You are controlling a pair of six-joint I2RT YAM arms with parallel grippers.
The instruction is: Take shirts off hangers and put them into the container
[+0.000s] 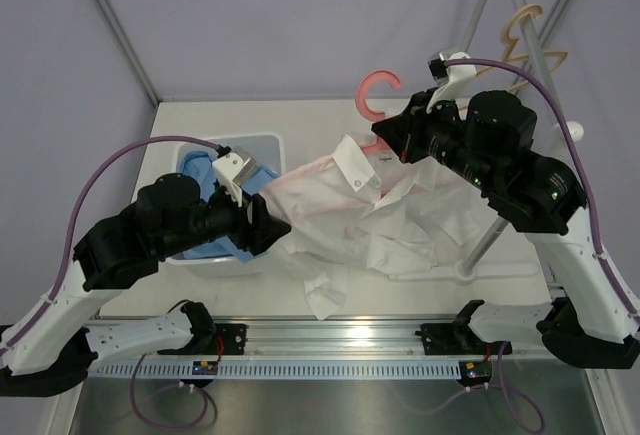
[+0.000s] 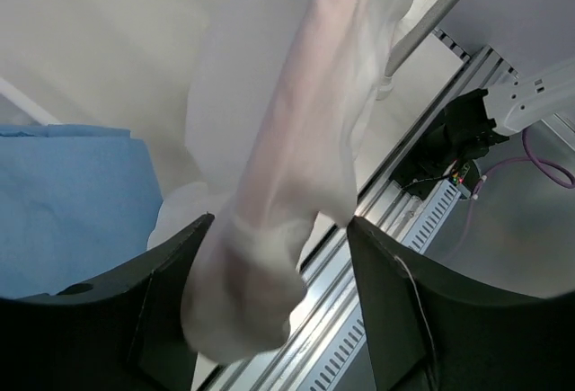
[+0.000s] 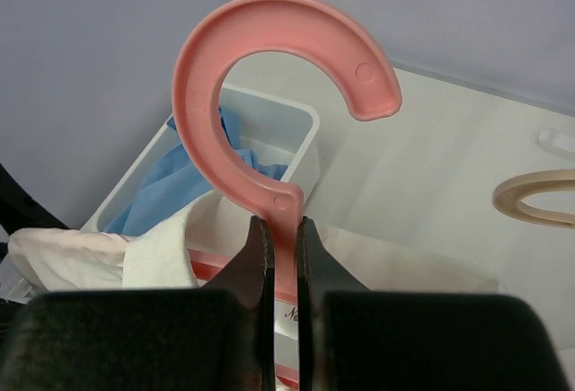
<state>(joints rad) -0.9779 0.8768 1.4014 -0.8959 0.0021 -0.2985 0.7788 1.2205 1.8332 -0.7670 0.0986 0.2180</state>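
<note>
A white table fills the middle of the scene. Behind it and on both sides stand plain grey-lilac walls. A thin grey bar runs slanted across the left wall, down to the far left corner of the table. On the right part of the table a metal pole rises at a tilt from a flat white foot that lies near the front edge. Along the near edge runs an aluminium rail, and just in front of it a white strip with many small slots. Below that is a dull steel surface.
</note>
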